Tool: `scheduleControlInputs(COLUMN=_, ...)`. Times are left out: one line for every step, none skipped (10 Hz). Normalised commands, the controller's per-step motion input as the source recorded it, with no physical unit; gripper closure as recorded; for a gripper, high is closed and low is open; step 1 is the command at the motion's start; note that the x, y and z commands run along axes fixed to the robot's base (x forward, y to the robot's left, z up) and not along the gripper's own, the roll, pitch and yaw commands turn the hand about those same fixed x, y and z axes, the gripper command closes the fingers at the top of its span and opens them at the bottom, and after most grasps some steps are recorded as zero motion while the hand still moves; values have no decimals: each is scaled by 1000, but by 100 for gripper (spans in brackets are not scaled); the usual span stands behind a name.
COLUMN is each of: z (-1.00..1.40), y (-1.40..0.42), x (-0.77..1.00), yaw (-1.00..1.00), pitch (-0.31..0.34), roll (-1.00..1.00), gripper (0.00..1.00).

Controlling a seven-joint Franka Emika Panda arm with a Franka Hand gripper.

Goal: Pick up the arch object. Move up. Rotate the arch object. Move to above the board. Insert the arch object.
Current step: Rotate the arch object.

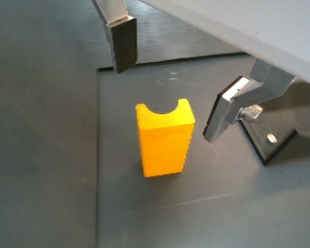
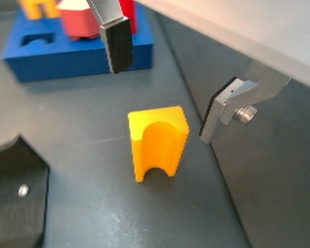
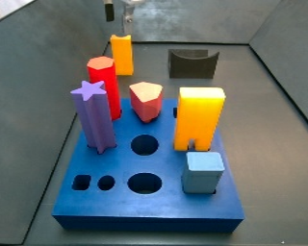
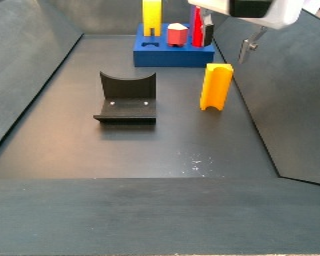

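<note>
The arch object [image 1: 165,140] [image 2: 158,143] is a slim yellow-orange block standing upright on the dark floor, with its curved notch showing in both wrist views. In both side views it [image 3: 122,53] [image 4: 218,86] stands alone, a short way off the blue board [image 3: 124,197] [image 4: 152,58]. My gripper [image 1: 177,82] [image 2: 170,82] hangs open just above it. One finger [image 1: 123,44] is on each side of the block and neither touches it. In a side view the gripper [image 4: 224,45] sits right over the block's top.
The dark fixture [image 4: 125,97] [image 3: 189,62] stands on the floor beside the arch object. On the board stand a big yellow-orange block [image 3: 199,117], a red block [image 3: 103,85], a purple star post [image 3: 92,115], a pink piece [image 3: 145,100] and a light-blue cube [image 3: 203,173]. Sloping dark walls enclose the floor.
</note>
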Motion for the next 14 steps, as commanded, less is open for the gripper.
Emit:
scheduleControlInputs(z=-30, y=-7, x=43, yaw=1000, pitch=5, roll=-17, gripper=0)
scheduleControlInputs(z=-30, y=-7, x=43, yaw=1000, pitch=5, roll=-19, gripper=0)
scheduleControlInputs(z=-30, y=-7, x=43, yaw=1000, pitch=6, roll=-20, gripper=0)
scheduleControlInputs(z=-30, y=-7, x=43, yaw=1000, pitch=6, roll=-22, gripper=0)
scheduleControlInputs(z=-30, y=-7, x=43, yaw=1000, pitch=7, roll=-24, gripper=0)
scheduleControlInputs(z=-30, y=-7, x=43, yaw=1000, pitch=8, roll=-27, gripper=0)
scheduleControlInputs(z=-30, y=-7, x=43, yaw=1000, pitch=9, roll=-30, gripper=0)
scheduleControlInputs(z=-29, y=-7, x=43, yaw=1000, pitch=10, roll=-36, gripper=0)
scheduleControlInputs(z=-29, y=-7, x=43, yaw=1000, pitch=11, roll=-39, gripper=0)
scheduleControlInputs(z=-29, y=-7, x=43, yaw=1000, pitch=14, roll=-47, gripper=0)
scheduleControlInputs(z=-29, y=-7, x=43, yaw=1000, pitch=18, roll=-63, gripper=0)
scheduleControlInputs(z=-29, y=-7, x=43, yaw=853, pitch=18, roll=-63, gripper=0)
scheduleControlInputs(z=-29, y=-7, x=43, yaw=522, pitch=18, roll=-61, gripper=0)
scheduleControlInputs(z=-29, y=-6, x=43, yaw=247, pitch=18, roll=-61, gripper=0)
